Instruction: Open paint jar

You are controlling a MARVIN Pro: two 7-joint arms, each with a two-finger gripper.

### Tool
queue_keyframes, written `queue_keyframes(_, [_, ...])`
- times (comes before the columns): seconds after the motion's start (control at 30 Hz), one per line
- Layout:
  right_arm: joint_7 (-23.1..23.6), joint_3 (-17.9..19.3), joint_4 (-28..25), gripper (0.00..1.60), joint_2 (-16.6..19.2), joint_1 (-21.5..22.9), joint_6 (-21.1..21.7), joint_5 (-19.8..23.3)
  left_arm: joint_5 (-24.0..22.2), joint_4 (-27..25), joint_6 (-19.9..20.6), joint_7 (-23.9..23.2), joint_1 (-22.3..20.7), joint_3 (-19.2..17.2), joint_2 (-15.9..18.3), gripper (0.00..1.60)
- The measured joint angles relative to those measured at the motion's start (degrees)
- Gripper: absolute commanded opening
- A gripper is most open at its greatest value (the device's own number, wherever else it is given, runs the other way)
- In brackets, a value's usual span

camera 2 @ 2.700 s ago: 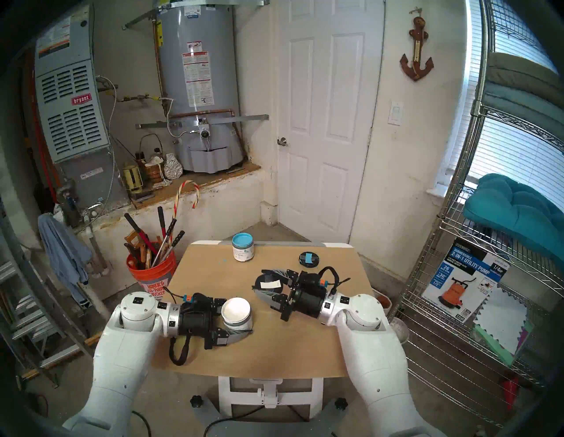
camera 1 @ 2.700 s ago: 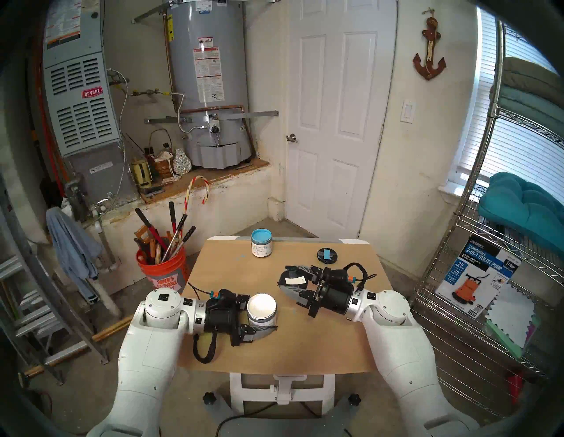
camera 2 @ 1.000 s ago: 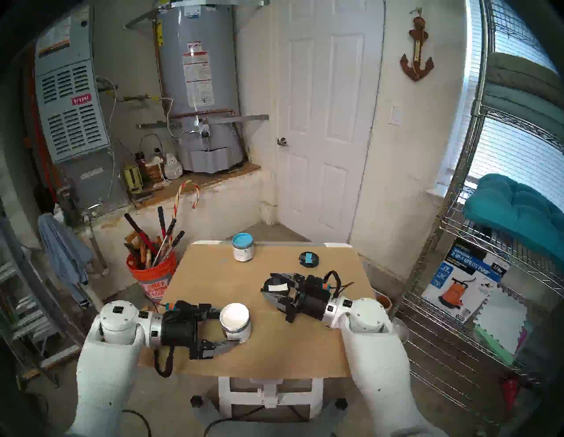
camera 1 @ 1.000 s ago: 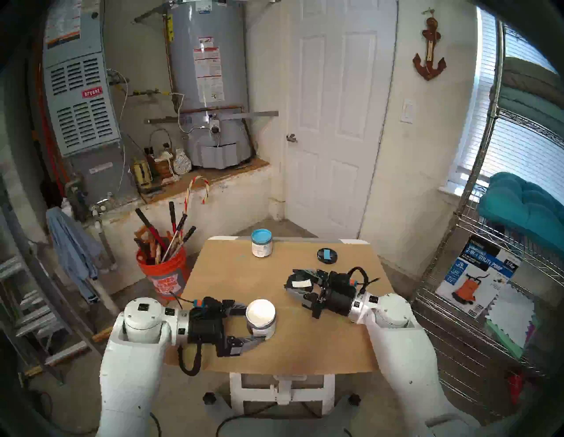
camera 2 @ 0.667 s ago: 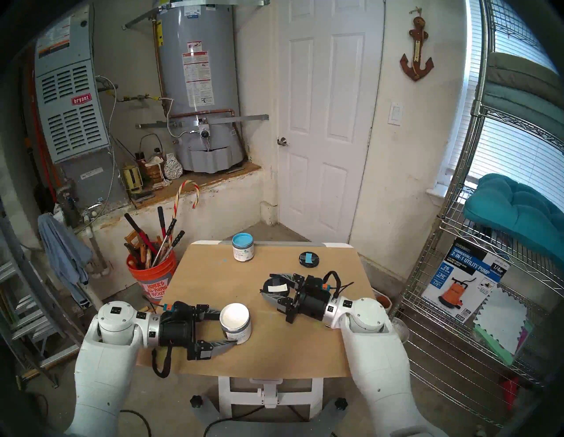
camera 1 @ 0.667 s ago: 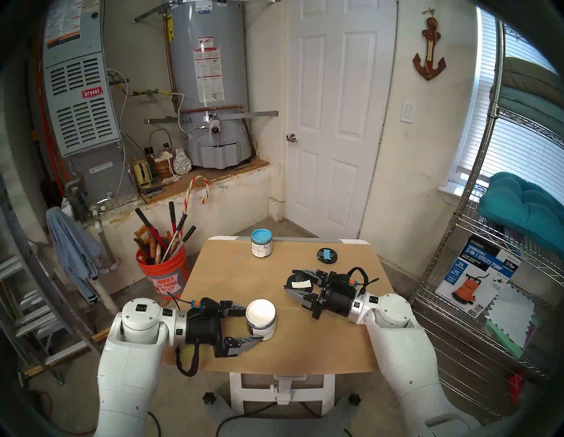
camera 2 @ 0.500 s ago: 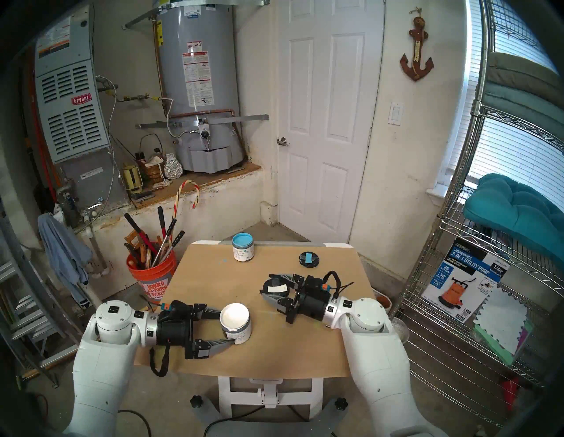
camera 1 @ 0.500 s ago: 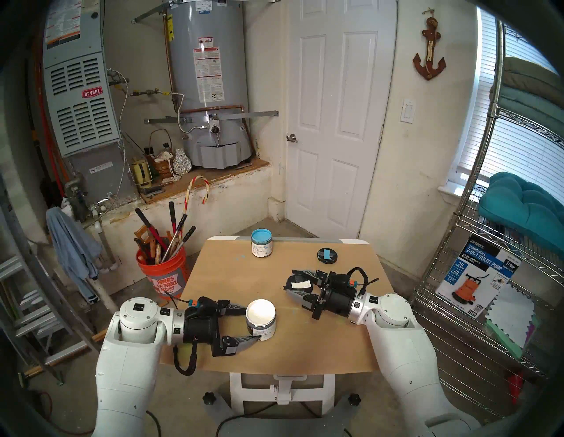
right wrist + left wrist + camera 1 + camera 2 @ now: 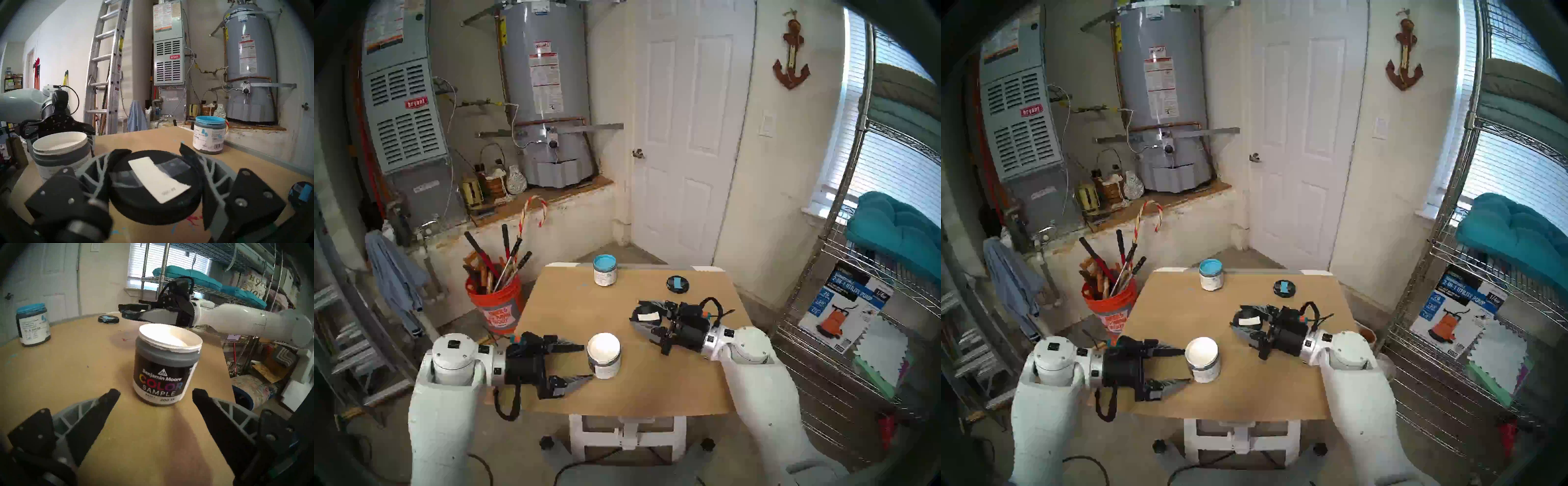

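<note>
Paint jar: we see the paint jar (image 9: 604, 355) standing upright and uncapped on the tabletop (image 9: 578, 312), white paint showing at its mouth, just ahead of the left tool's fingertips and apart from them.
Lid: the black lid with white tape (image 9: 156, 184) sits level between the right tool's fingers, above the tabletop, off to the jar's far right side.
Left tool: we read the left tool (image 9: 156, 394) as spread wide and empty; both fingers flank bare tabletop short of the jar, touching nothing.
Right tool: the right tool (image 9: 641, 317) is closed around the lid's rim, one finger on each side, holding it clear of the jar.
Step in hand: we judge the unscrewing finished; the jar is open and free, and the lid has yet to be put down.
Next move: we think the right tool should lower the lid flat onto bare tabletop near itself, away from the open jar, then spread its fingers; the left tool needs only to keep clear so the jar is not tipped.
Count of jars: two, ours and a second open jar with blue paint (image 9: 604, 270) beyond the left tool, at the tabletop's far edge.
Count of lids: two, the held one and a black lid with blue tape (image 9: 677, 284) lying just beyond the right tool.
Count of tools: two.
</note>
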Motion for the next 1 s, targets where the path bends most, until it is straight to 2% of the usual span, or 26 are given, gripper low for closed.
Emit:
queue_keyframes(0.33, [-4.32,-0.01,-0.15,0.53,0.04,-0.02,-1.09,-4.86,-1.27,-3.75,0.1,0.09,3.22,-4.49,-0.23,1.6])
queue_keyframes(0.43, [-6.15,0.0,-0.32,0.59,0.05,-0.01,-0.99,-6.94,-1.72,-4.85,-0.24,0.32,4.13,-5.87,-0.71,1.6])
queue_keyframes(0.57, [-7.66,0.0,-0.8,0.77,0.08,0.01,0.37,-9.0,-2.16,-5.93,-0.64,0.64,5.03,-7.29,-1.23,1.6])
queue_keyframes(0.63, [-8.24,-0.01,-1.25,0.92,0.16,0.02,1.67,-10.11,-2.37,-6.36,-0.79,0.7,5.4,-7.87,-1.42,1.6])
queue_keyframes(0.67, [-8.48,-0.01,-1.48,0.93,0.21,0.02,2.4,-10.61,-2.45,-6.53,-0.85,0.71,5.56,-8.12,-1.49,1.6])
queue_keyframes(0.7, [-8.78,-0.02,-1.87,1.04,0.3,0.02,3.66,-11.35,-2.56,-6.77,-0.92,0.69,5.79,-8.49,-1.57,1.6])
queue_keyframes(0.77, [-8.94,-0.03,-2.09,1.07,0.38,0.02,4.5,-11.85,-2.61,-6.91,-0.96,0.63,5.93,-8.7,-1.62,1.6])
queue_keyframes(0.8, [-9.07,-0.04,-2.27,1.32,0.5,0.04,5.46,-12.36,-2.66,-7.06,-1.0,0.49,6.09,-8.95,-1.66,1.6])
queue_keyframes(0.83, [-9.11,-0.04,-2.34,1.49,0.56,0.05,5.88,-12.55,-2.68,-7.12,-1.02,0.42,6.15,-9.06,-1.67,1.6])
queue_keyframes(0.87, [-9.15,-0.04,-2.42,1.6,0.66,0.08,6.51,-12.81,-2.72,-7.19,-1.05,0.31,6.25,-9.23,-1.68,1.6])
queue_keyframes(1.0, [-9.18,-0.04,-2.7,1.6,0.91,0.15,8.0,-13.58,-2.8,-7.36,-1.24,0.02,6.46,-9.88,-1.69,1.6])
